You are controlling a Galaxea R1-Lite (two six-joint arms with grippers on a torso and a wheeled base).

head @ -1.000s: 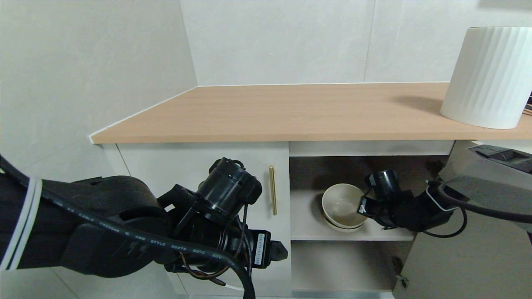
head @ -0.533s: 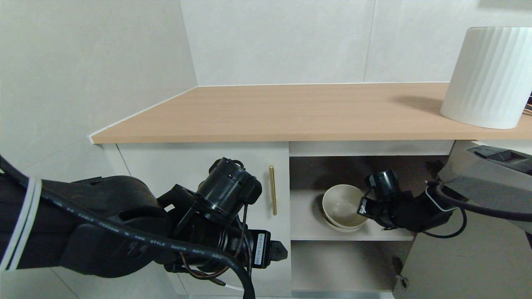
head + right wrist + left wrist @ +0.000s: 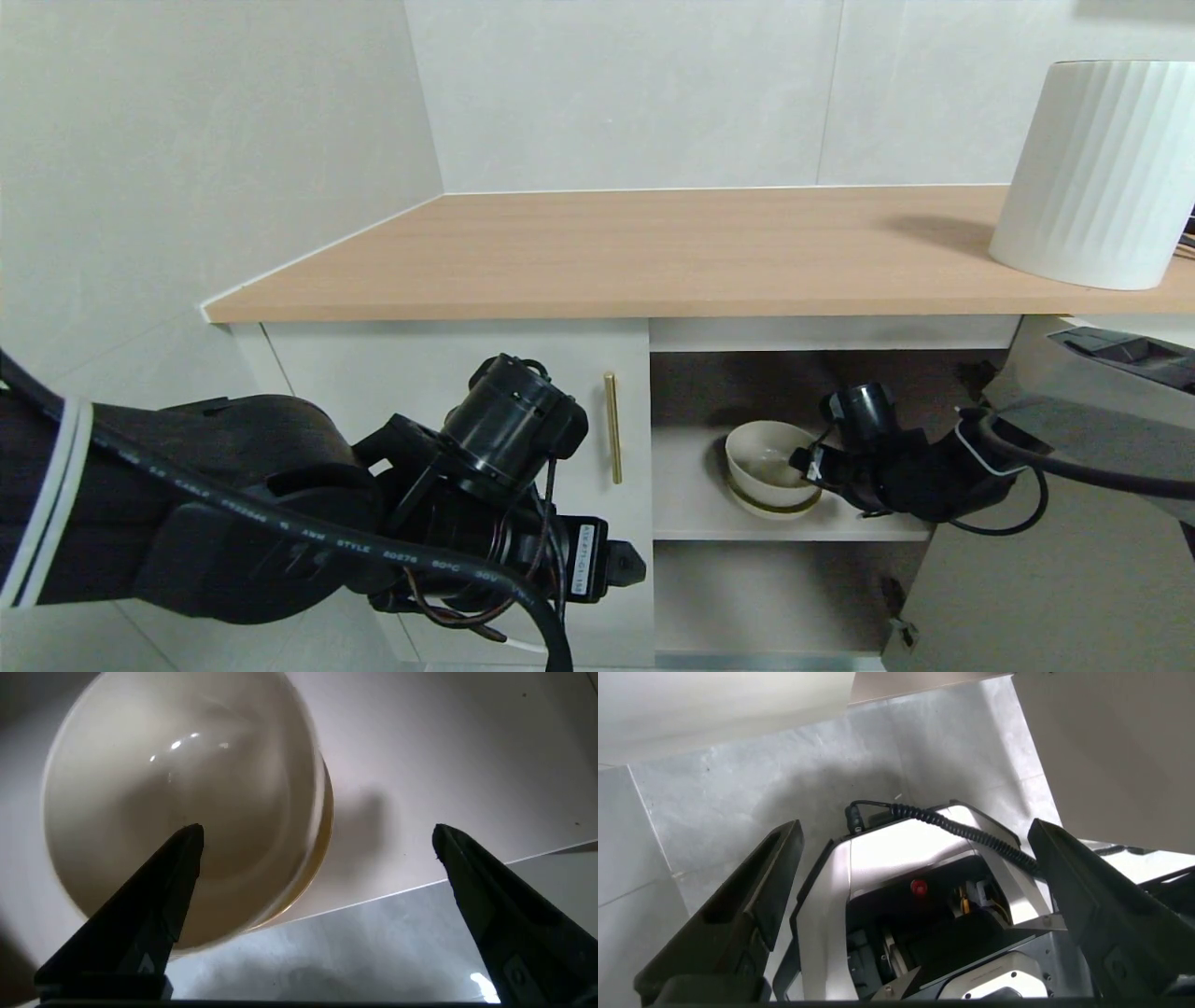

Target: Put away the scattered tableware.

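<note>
The right gripper (image 3: 801,459), fingers spread and holding nothing, sits at the rim of the cream bowl (image 3: 766,464), which is nested in a second bowl (image 3: 777,511) on the cabinet's upper shelf (image 3: 691,509). Its arm reaches in low from the right, while the left gripper (image 3: 631,565), also spread open, hangs before the closed door (image 3: 392,373). The lower bowl is mostly hidden, and contact at the rim is unclear

White lettering along black cable (image 3: 317,544), small printed label (image 3: 586,560) on left arm
</note>
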